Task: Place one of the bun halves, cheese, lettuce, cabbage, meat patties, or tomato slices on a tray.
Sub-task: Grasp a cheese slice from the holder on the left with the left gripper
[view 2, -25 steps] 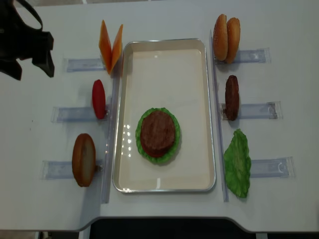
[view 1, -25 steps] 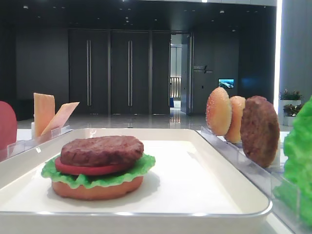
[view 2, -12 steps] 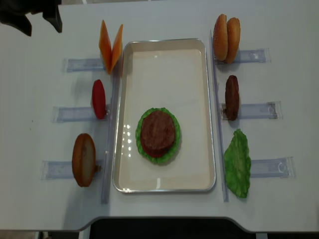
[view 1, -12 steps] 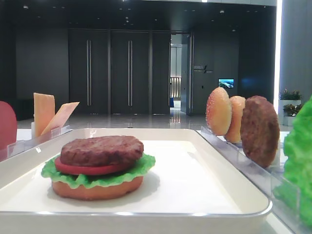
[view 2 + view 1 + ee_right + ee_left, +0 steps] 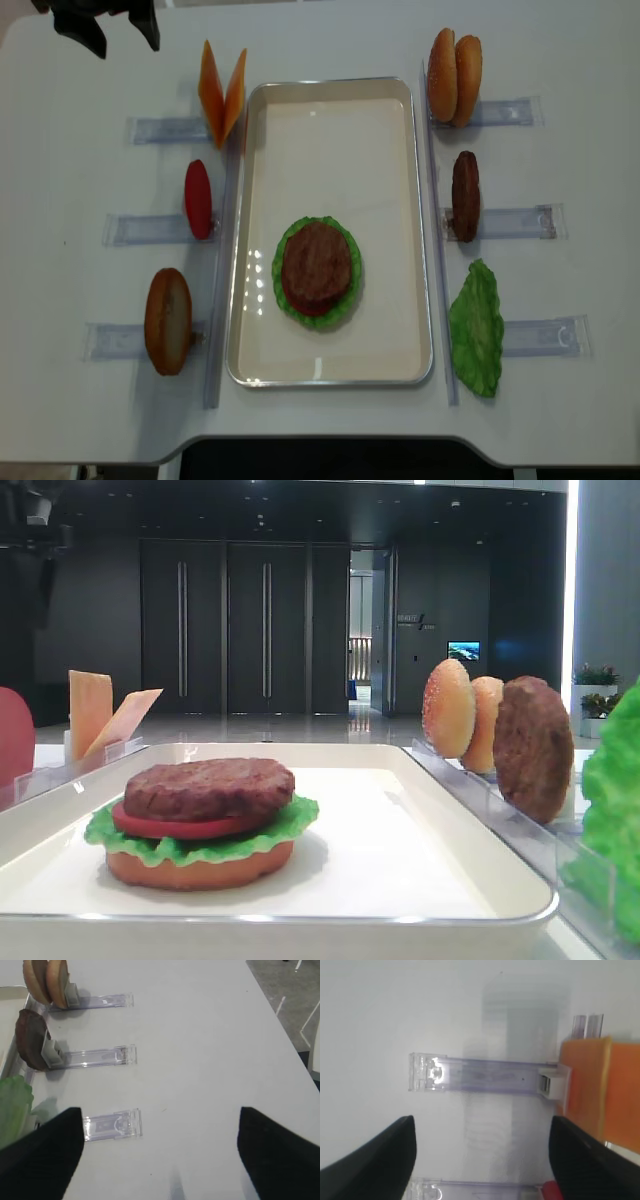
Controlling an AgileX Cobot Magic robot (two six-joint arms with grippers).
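Nearest me on the desk, the tray (image 5: 330, 120) carries a part-built stack toward its near end: a bun half (image 5: 200, 868) at the bottom, lettuce (image 5: 285, 300), a tomato slice (image 5: 180, 825) and a meat patty (image 5: 317, 265) on top. Nothing on it has shifted over the last second.

What has changed is my left gripper (image 5: 105, 22): a second ago it hung over the desk's left edge, and now it sits at the far left corner, just beyond the cheese (image 5: 221, 95), two slices leaning apart in their clear holder (image 5: 165, 129). Its jaws stand wide with nothing between them; the left wrist view looks down on that holder, with the orange slices at the right of the picture. I judge cheese to be the next layer and this the approach to it, with no contact yet.

My right gripper (image 5: 160, 1150) is out by the desk's right edge, likewise spread and empty, over bare desk beside the rack holding the spare lettuce leaf (image 5: 476, 328). Farther along that side stand the spare patty (image 5: 465, 195) and two bun halves (image 5: 454, 76).

I can read no brand or label on any item; a small lit sign on the dark back wall is too small to make out.
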